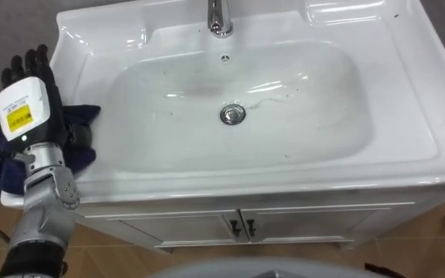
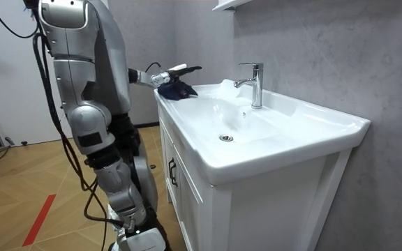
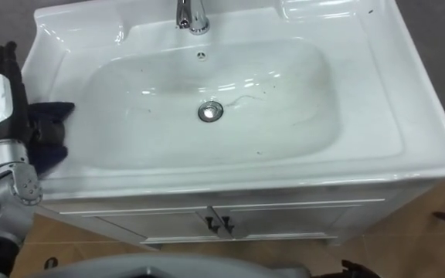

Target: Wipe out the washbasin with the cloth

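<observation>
The white ceramic basin (image 1: 307,116) fills mid-frame. The crumpled dark blue cloth (image 1: 83,116) lies on its rim at the frame's left edge, just under my left hand (image 1: 25,100), whose fingers are stretched straight, gripping nothing. The bowl lies to their right.

The white basin (image 1: 168,147) has faint dark streaks in its bowl. A crumpled dark blue cloth (image 1: 83,115) lies on its rim at nine o'clock.
</observation>
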Available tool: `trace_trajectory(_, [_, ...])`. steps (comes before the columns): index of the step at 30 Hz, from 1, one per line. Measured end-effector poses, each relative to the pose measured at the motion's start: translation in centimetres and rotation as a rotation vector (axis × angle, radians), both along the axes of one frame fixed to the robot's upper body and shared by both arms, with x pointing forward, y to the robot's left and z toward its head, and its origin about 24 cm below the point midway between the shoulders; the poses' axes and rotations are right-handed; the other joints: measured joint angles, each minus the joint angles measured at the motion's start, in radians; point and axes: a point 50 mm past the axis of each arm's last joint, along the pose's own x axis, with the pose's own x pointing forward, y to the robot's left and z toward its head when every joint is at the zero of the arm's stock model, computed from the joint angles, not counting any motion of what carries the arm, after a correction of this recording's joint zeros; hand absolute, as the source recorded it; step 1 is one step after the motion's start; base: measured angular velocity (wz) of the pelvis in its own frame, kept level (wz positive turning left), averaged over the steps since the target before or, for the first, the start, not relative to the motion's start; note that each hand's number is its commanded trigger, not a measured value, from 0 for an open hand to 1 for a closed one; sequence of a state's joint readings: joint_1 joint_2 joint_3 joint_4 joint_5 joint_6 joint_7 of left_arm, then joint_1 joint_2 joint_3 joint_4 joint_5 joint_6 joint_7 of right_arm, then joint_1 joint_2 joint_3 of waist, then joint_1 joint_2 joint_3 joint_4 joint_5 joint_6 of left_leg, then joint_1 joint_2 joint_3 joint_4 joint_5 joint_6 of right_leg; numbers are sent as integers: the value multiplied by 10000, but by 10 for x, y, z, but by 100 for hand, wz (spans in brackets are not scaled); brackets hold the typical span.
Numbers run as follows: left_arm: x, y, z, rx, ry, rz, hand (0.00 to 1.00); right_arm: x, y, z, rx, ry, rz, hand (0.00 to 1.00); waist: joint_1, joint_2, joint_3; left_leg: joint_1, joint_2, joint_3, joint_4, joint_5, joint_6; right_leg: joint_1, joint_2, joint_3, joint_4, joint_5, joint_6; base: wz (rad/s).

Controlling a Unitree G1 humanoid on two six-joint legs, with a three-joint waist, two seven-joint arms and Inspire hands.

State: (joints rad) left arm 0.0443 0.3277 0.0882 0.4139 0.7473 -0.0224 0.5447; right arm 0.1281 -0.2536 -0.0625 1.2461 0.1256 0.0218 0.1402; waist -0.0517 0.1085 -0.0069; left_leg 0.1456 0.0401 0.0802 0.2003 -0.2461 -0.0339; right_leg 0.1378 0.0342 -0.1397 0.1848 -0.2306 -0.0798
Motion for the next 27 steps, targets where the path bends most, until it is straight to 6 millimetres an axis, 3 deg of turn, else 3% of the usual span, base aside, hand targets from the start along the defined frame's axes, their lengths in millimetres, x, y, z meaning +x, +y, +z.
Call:
trace_trajectory(10, [7, 3, 27, -3532, -2651, 819, 0, 8, 8, -2, 61, -481, -667, 0, 4, -146, 72, -153, -4, -20, -18, 0, 0, -159, -1, -87, 6, -3, 5, 0])
trace_trajectory(14, [10, 5, 52, -4487, -4160, 918, 0, 16, 17, -4, 323, -712, -826, 0, 2, -325, 152, -182, -3, -31, -6, 0, 0, -152, -4, -133, -3, -3, 6, 2])
trace_trajectory(16, [12, 2, 62, -4569, -4711, 743, 0, 16, 20, -5, 387, -701, -847, 0, -5, -384, 143, -190, -9, -34, 8, -1, 0, -140, -11, -139, -15, -3, 6, 2])
trace_trajectory(20, [11, 4, 81, -4406, -5701, 612, 0, 17, 19, -5, 403, -772, -845, 0, -42, -296, 136, -143, -15, -31, 21, -1, 1, -75, -18, -141, -25, -3, 7, 0])
trace_trajectory(27, [6, 14, 91, -4173, -6442, 958, 0, 11, 13, -3, 316, -867, -1254, 0, 4, 33, 129, -173, -5, -28, 25, 1, -1, -102, -14, -164, -34, -3, 6, 0])
